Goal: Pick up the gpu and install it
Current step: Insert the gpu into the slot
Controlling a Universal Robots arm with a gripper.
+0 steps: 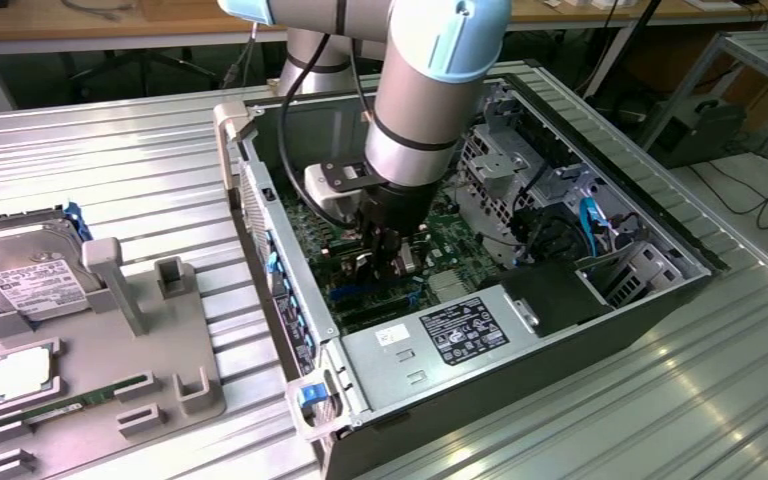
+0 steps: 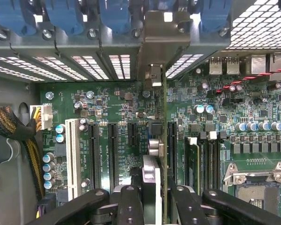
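Observation:
My gripper [image 1: 390, 262] reaches down into the open computer case [image 1: 651, 215], over the green motherboard [image 1: 454, 250]. It is shut on the gpu [image 1: 402, 268], a thin black card held upright. In the wrist view the gpu [image 2: 152, 176] appears edge-on between my gripper [image 2: 154, 204] fingers [image 2: 129, 206]. Its silver end bracket [image 2: 166, 37] lies against the row of rear slot covers. The card's lower edge is low over the motherboard [image 2: 107, 105], among the black expansion slots [image 2: 113, 154]. I cannot tell whether it is seated in one.
A grey fixture tray [image 1: 104, 370] on the exterior view's left carries a silver hard drive [image 1: 17, 275] and a green memory stick [image 1: 57, 408]. Inside the case are the power supply [image 1: 471, 330], a drive cage [image 1: 644, 265], a white slot [image 2: 72, 154] and the CPU socket [image 2: 260, 180].

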